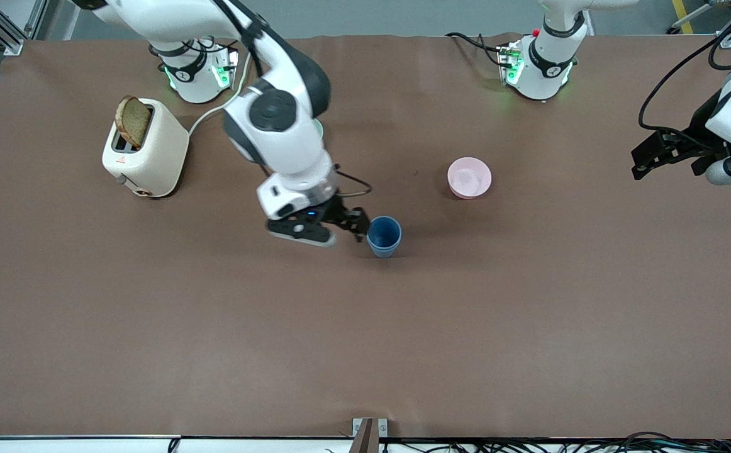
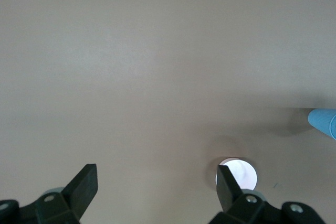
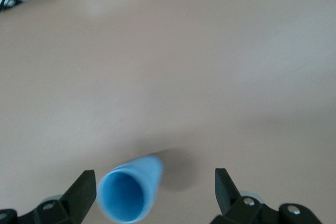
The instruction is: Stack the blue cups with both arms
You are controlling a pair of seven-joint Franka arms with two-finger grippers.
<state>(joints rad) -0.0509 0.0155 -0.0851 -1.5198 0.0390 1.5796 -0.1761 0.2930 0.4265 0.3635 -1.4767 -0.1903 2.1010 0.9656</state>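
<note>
One blue cup [image 1: 384, 236] stands upright on the brown table near its middle. I see no second blue cup, and I cannot tell if one is nested inside it. My right gripper [image 1: 358, 224] is open and raised above and beside the cup, on the side toward the right arm's end. In the right wrist view the cup [image 3: 128, 192] stands between the open fingers, close to one fingertip [image 3: 84, 187], and the right gripper [image 3: 156, 192] holds nothing. My left gripper [image 1: 645, 158] is open and empty, raised over the left arm's end of the table. It also shows in the left wrist view [image 2: 156, 187].
A pink bowl [image 1: 469, 177] sits farther from the front camera than the cup, toward the left arm's end, and shows in the left wrist view [image 2: 240, 173]. A cream toaster [image 1: 145, 151] with a bread slice [image 1: 133, 121] stands near the right arm's base. A pale green rim [image 1: 320, 130] peeks from under the right arm.
</note>
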